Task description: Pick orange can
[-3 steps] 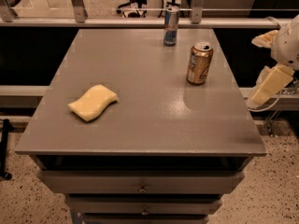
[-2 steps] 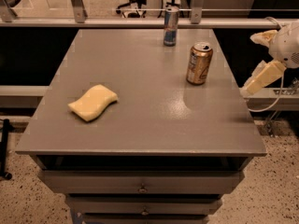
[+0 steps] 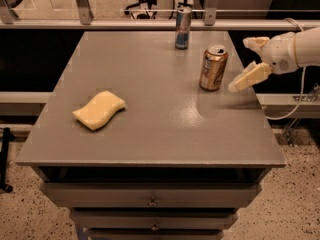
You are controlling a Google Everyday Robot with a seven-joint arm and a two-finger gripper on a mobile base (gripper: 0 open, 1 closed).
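Tool [image 3: 241, 64] now closer, just right of orange can [image 3: 213, 68], fingers [image 3: 251, 76] apart, empty

Dim light, soft sheen on the table [image 3: 150, 74], brightest on the parted jaws off its right edge.

Shiny metal cans on a smooth, dull table.
You see the orange can [image 3: 213, 68] in glossy bronze metal with a silver top, and the blue can [image 3: 183, 28] has the same metallic shine. The table [image 3: 150, 134] is smooth grey, matt with a faint sheen by the orange can. The sponge [image 3: 99, 110] looks soft and matt. The gripper [image 3: 239, 64], just right of the orange can with its fingers spread, looks like matt cream plastic.
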